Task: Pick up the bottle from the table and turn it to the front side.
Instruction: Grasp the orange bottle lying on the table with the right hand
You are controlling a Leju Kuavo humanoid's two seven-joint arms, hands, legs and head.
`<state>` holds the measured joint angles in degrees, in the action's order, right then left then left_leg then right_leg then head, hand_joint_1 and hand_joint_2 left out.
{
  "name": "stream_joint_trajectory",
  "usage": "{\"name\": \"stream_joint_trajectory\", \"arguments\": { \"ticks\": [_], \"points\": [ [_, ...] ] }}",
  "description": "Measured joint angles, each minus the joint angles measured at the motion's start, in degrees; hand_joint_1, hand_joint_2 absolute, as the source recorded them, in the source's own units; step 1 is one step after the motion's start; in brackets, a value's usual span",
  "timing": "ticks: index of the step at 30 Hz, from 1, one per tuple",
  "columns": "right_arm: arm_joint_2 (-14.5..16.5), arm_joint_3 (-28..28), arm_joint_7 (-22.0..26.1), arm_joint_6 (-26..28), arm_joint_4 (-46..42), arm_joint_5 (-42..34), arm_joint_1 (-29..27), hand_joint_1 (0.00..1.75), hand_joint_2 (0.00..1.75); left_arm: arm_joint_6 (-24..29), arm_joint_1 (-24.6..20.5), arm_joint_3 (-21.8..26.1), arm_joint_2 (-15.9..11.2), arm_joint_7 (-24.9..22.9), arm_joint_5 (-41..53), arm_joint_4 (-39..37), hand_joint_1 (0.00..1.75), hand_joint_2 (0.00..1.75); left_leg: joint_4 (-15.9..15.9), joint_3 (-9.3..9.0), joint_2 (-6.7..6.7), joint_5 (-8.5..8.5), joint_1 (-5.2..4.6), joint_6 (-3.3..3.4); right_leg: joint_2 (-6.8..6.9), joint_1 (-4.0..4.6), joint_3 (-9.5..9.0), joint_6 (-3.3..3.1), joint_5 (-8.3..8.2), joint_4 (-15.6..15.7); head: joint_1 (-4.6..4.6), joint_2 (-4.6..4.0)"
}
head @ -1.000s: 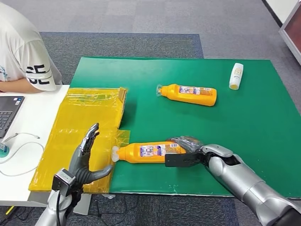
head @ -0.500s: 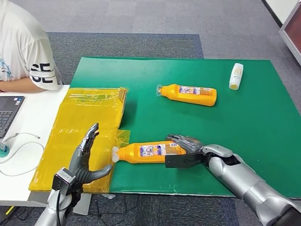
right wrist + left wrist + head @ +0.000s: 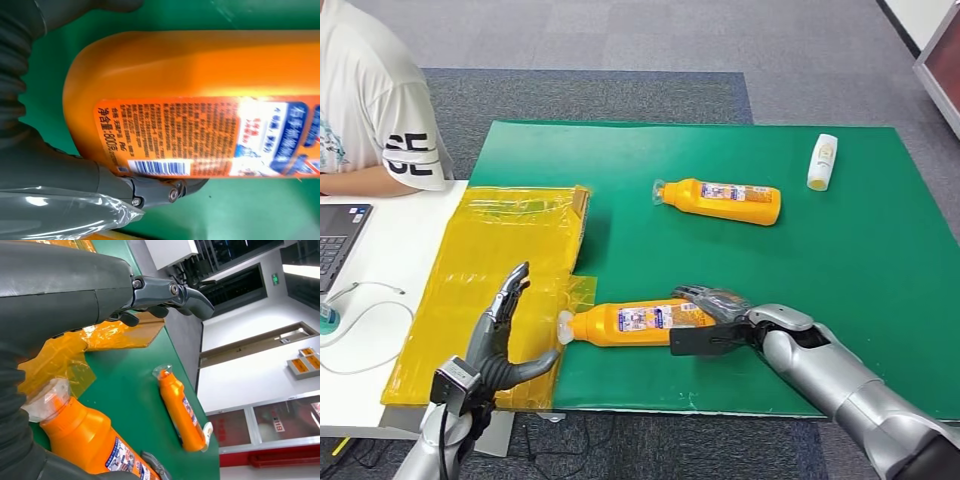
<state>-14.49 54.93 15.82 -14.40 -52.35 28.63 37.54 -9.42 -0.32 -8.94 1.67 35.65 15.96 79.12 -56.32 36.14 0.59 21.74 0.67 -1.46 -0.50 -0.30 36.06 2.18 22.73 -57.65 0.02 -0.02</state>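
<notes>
— Orange plastic bottle (image 3: 641, 323) with the printed label: where is it lying?

— It is lying on its side near the front edge of the green table mat (image 3: 848, 240), clear-wrapped cap pointing toward the yellow taped plastic sheet (image 3: 493, 270). The barcode side is facing up.

— Is the right hand (image 3: 709, 318) gripping it?

— Its fingers are wrapping over the bottle's base end, thumb clear of its near side; the bottle is resting on the mat.

— And the left hand (image 3: 501, 340)?

— It is hovering over the yellow sheet, fingers spread, holding nothing.

— Anything else?

— A second orange bottle (image 3: 718, 200) and a small white bottle (image 3: 822, 161) are lying farther back.
</notes>
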Motion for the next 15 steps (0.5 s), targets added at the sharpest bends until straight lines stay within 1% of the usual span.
{"name": "stream_joint_trajectory", "arguments": {
  "ticks": [6, 11, 15],
  "points": [
    [-0.62, -1.11, 0.37, 2.36, -3.51, -2.2, -0.28, 0.0, 1.75, 0.0, 0.38, 0.25, -0.05, 0.0, -0.01, -0.02, 0.0, 1.75, 0.0, 0.0, 0.0, 0.0, 0.0, 0.0, 0.0, 0.0, 0.02, 0.0, 0.0, 0.0, 0.0, 0.0],
    [-1.87, -2.48, 0.38, 1.25, -7.14, -2.78, -0.4, 0.0, 1.75, 0.0, 0.79, 0.68, -0.11, 0.0, -0.02, -0.02, 0.0, 1.75, 0.0, 0.0, 0.0, 0.0, 0.0, 0.0, 0.0, 0.0, 0.01, 0.0, 0.0, 0.0, 0.0, 0.0],
    [-2.19, -2.61, 0.42, 0.37, -8.17, -2.75, -0.5, 0.0, 1.75, -0.01, 0.83, 0.9, -0.12, 0.0, -0.02, -0.02, 0.0, 1.75, 0.0, 0.0, 0.0, 0.0, 0.0, 0.0, 0.0, 0.0, 0.01, 0.0, 0.0, 0.0, 0.01, 0.0]
  ]
}}
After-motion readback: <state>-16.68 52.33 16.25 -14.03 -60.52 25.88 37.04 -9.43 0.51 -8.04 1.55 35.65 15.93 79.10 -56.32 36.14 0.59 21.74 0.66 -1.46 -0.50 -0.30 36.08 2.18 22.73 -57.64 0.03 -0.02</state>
